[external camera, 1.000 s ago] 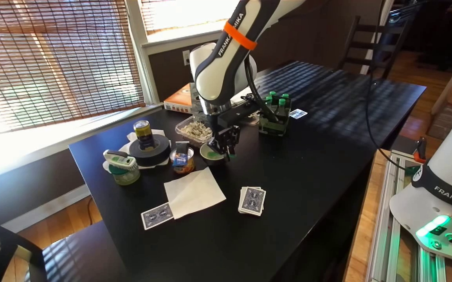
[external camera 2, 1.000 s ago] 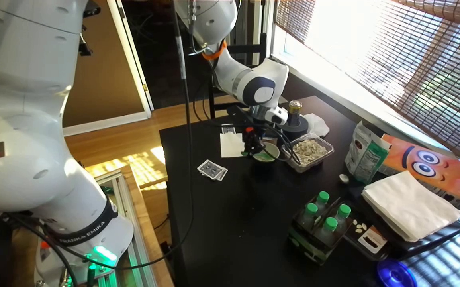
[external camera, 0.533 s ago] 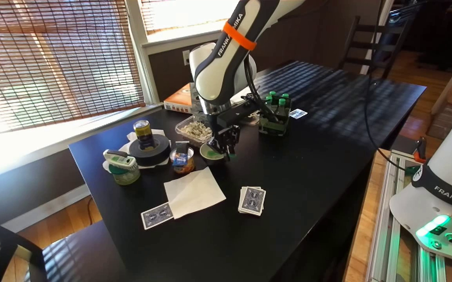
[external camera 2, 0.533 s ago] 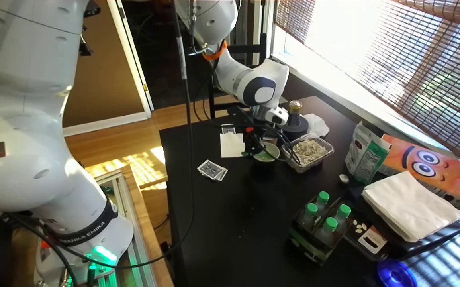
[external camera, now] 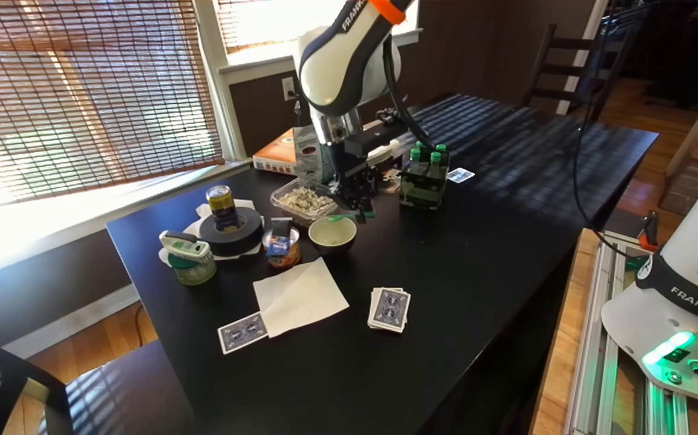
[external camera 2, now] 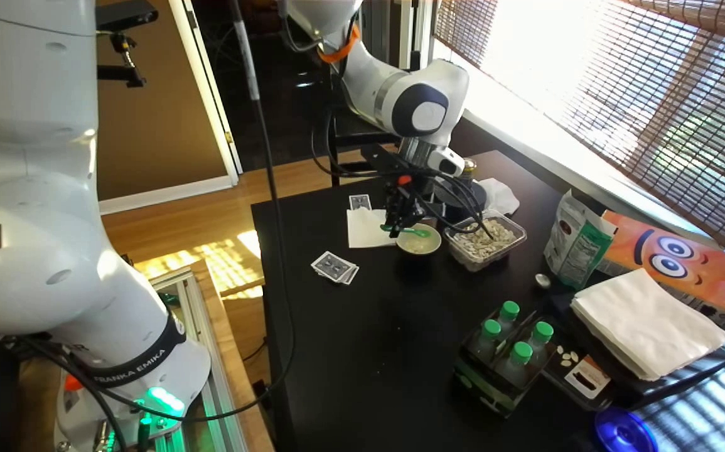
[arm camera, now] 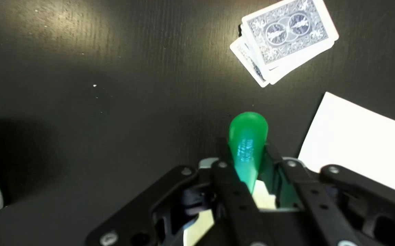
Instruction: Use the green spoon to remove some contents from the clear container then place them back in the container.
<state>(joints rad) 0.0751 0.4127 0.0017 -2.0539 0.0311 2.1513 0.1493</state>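
My gripper (external camera: pixel 361 216) is shut on the green spoon (arm camera: pixel 248 133), whose broad handle end sticks out between the fingertips in the wrist view. In both exterior views the spoon (external camera 2: pixel 417 232) lies roughly level just above the cream-lined bowl (external camera: pixel 332 243). The bowl (external camera 2: pixel 417 246) stands on the table below my gripper (external camera 2: pixel 398 228) and shows partly behind the fingers in the wrist view (arm camera: pixel 199 227). I cannot tell whether the spoon carries anything. The clear container (external camera: pixel 287 211) with pale flaky contents stands beside the bowl; it also shows in an exterior view (external camera 2: pixel 472 263).
A tin (external camera: pixel 284 257), a tape roll (external camera: pixel 237 241) with a can (external camera: pixel 222 208) on it, and a jar with a brush (external camera: pixel 194 270) stand near the bowl. Paper (external camera: pixel 300 296) and cards (external camera: pixel 390 309) lie in front. A bottle carrier (external camera 2: pixel 494 389) and pouch (external camera 2: pixel 579 242) stand beyond the container.
My gripper has risen with the spoon. The spoon's head was down inside the bowl and is now above its rim. The bowl and container have not moved.
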